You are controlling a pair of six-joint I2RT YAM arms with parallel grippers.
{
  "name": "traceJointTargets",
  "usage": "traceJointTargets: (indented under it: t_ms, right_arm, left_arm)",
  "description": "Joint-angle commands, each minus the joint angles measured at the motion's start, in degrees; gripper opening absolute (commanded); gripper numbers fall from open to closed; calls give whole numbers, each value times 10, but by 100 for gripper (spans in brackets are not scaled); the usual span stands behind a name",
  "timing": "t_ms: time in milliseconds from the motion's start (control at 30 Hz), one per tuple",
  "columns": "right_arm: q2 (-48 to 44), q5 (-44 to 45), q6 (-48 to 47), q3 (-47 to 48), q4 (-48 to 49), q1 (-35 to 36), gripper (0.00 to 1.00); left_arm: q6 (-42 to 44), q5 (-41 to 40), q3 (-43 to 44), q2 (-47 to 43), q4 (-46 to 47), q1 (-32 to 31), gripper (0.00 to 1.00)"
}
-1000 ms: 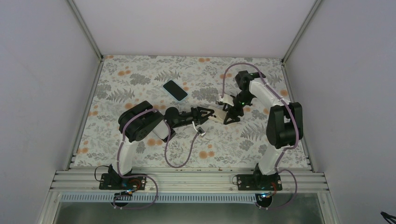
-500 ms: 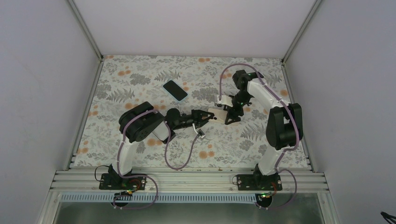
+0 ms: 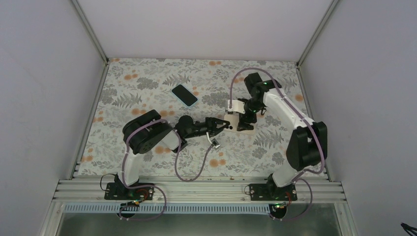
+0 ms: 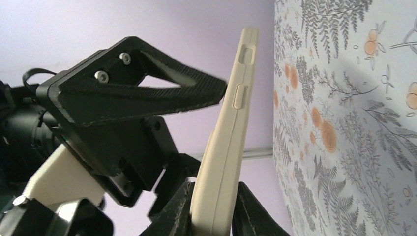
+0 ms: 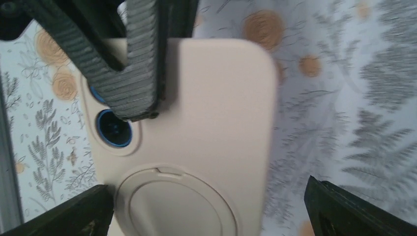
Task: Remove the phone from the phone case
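My left end effector (image 4: 211,216) clamps one end of the beige rectangular plastic phone case (image 5: 216,108), held edge-on, clear of the floral desk (image 3: 147,78). My right end effector (image 5: 206,187) spread wide, fingers either side of the case back. Blue-ringed phone lens (image 5: 114,129) shows through case cutout.

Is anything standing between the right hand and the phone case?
Nothing separates them: the open right hand straddles the phone case. Only one finger of the left hand, which grips the case, lies across its back beside the camera lens.
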Motion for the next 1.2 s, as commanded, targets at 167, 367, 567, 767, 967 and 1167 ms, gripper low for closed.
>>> traceJointTargets:
  t_ms: [167, 367, 567, 767, 967, 1167]
  right_arm:
    - [-146, -26, -21, 56, 82, -93, 100]
    - [-233, -23, -38, 28, 154, -149, 100]
    - [-248, 0, 31, -16, 230, -166, 100]
    - [-302, -101, 72, -39, 251, -212, 100]
    - [-296, -229, 36, -106, 132, -214, 100]
    - [-249, -351, -41, -120, 58, -214, 100]
  left_arm:
    - [-93, -80, 40, -152, -95, -22, 2]
    - [-227, -204, 137, -213, -343, -24, 2]
    - [-456, -37, 487, -177, -945, 27, 2]
    - [-471, 94, 554, -211, -1176, 85, 2]
    - [-366, 216, 648, -213, -1495, 147, 2]
    - [-296, 212, 551, -297, -1508, 166, 2]
